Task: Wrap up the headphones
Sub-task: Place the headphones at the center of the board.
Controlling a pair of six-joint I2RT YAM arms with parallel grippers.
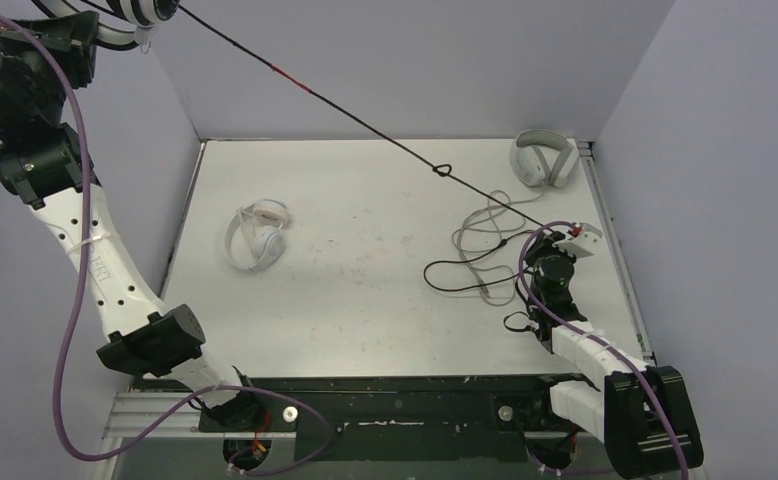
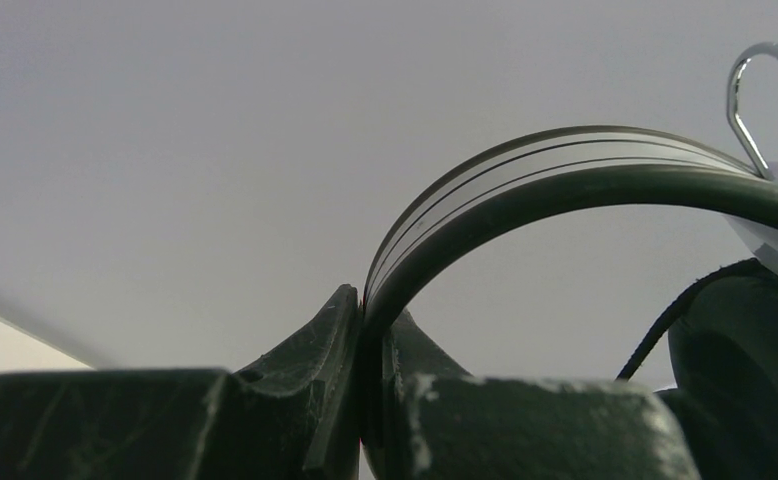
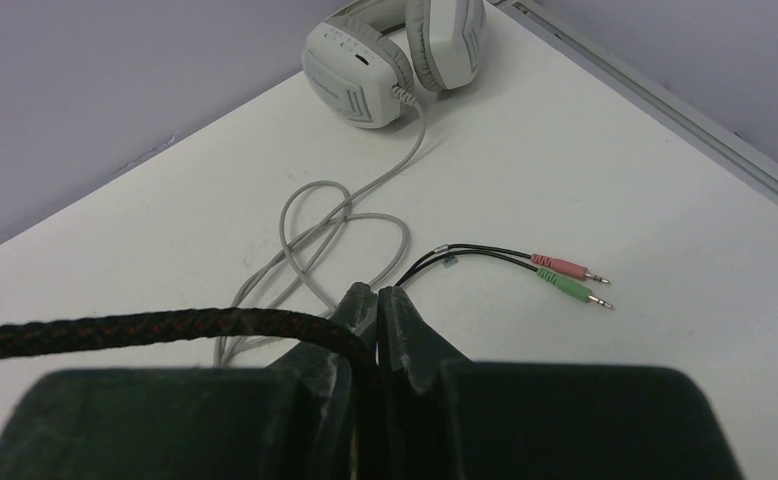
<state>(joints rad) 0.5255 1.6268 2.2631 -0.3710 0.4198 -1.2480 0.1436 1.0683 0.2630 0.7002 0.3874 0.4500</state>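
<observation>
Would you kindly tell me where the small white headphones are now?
In the top view, the small white headphones lie on the left half of the table, well apart from the grey over-ear pair in the far right corner.

white arm links (image 1: 95, 255), black joints (image 1: 153, 343), purple cables (image 1: 61, 385), scuffed dark claw fingers (image 3: 405, 330)

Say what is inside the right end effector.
A black braided cable enters the shut right end effector from the left; the pinched stretch itself is hidden where the jaws meet.
</observation>
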